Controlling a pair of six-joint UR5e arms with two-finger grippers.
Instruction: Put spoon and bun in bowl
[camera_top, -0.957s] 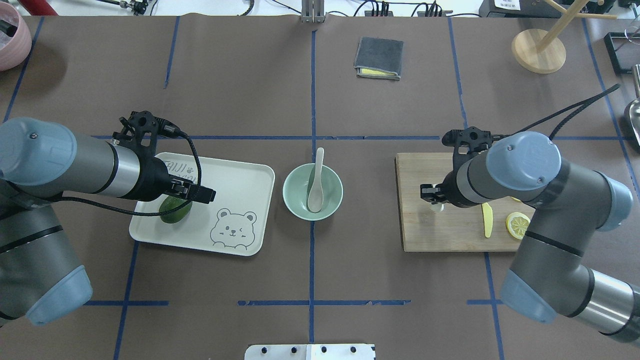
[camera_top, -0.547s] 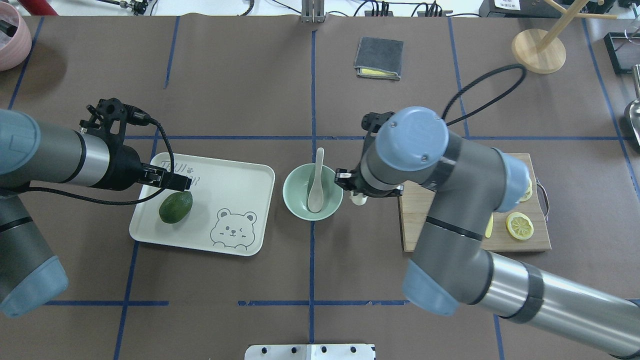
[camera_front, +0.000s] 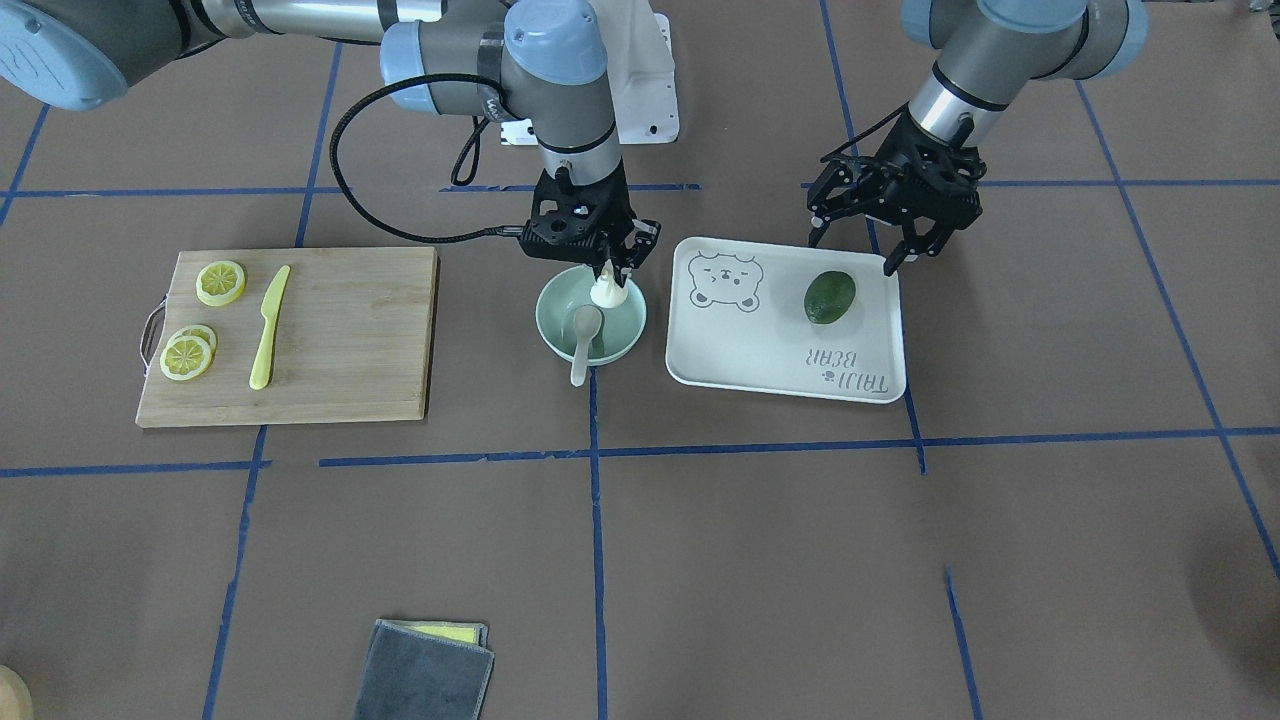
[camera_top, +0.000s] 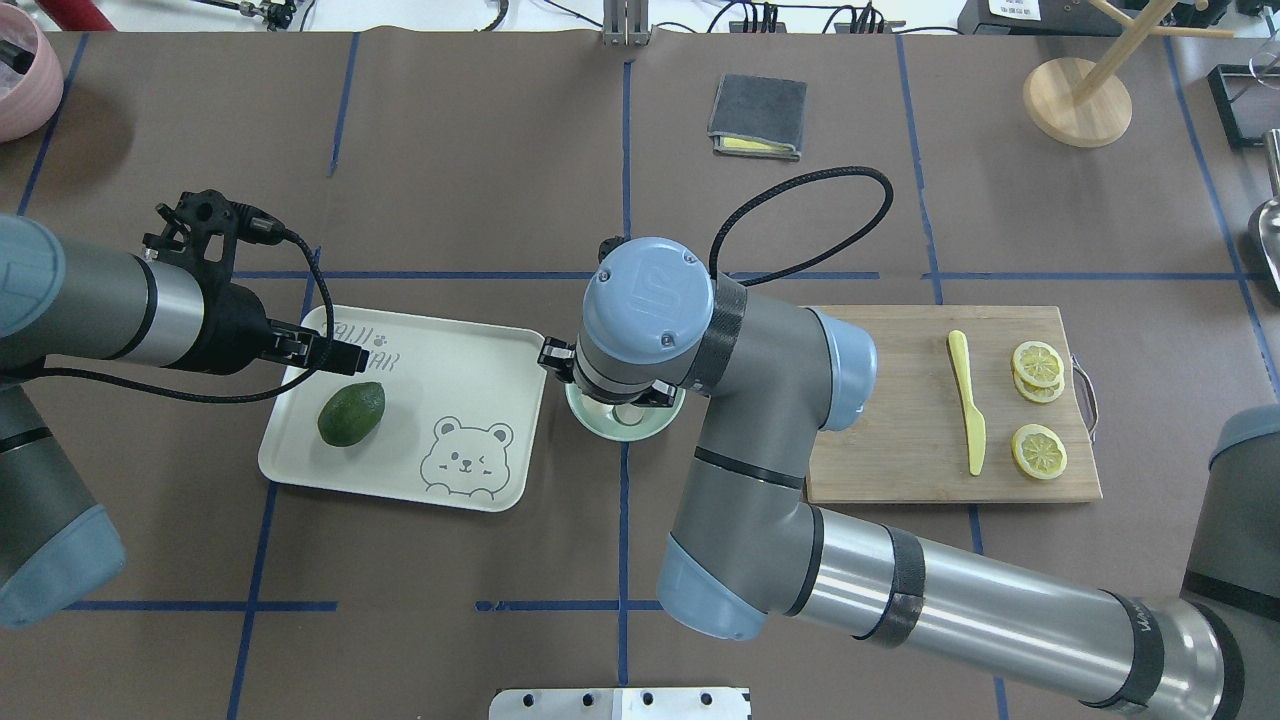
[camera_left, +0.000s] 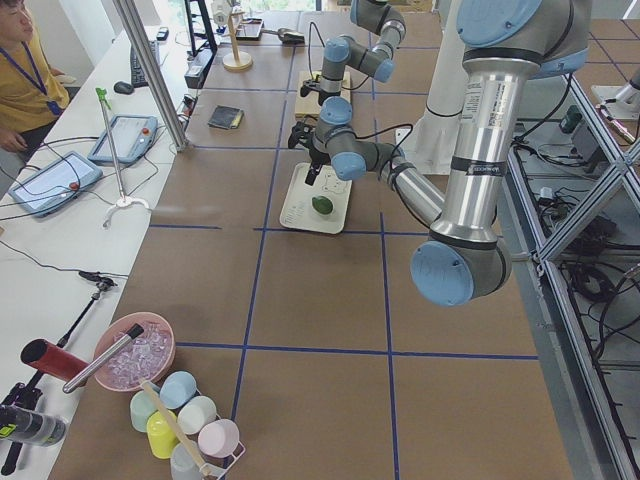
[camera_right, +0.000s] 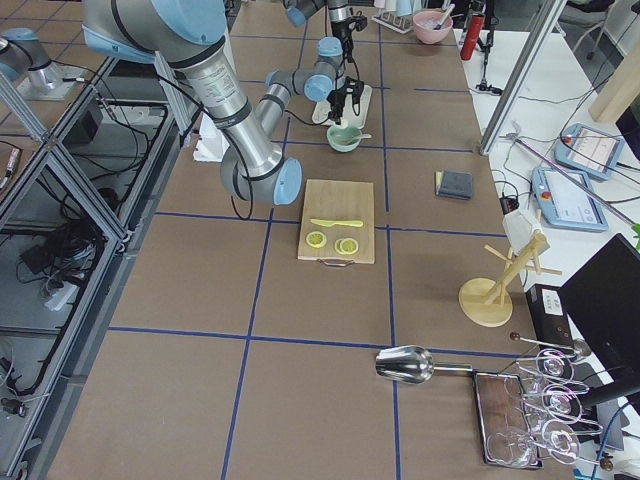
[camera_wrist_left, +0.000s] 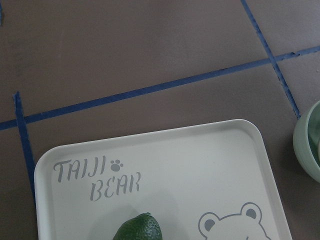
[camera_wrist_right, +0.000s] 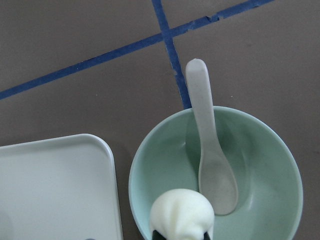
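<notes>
The mint-green bowl stands mid-table, and in the right wrist view it fills the lower frame. The beige spoon lies in it, scoop down and handle over the rim. My right gripper is shut on the white bun and holds it just above the bowl's inside. In the overhead view my right wrist hides all but the bowl's near rim. My left gripper is open and empty over the tray's edge.
A cream bear tray with a dark green avocado lies beside the bowl. A wooden cutting board holds a yellow knife and lemon slices. A grey cloth lies farther out.
My right arm has swung from the cutting board to over the bowl, carrying the bun. My left gripper has drawn back off the avocado towards the tray's corner.
</notes>
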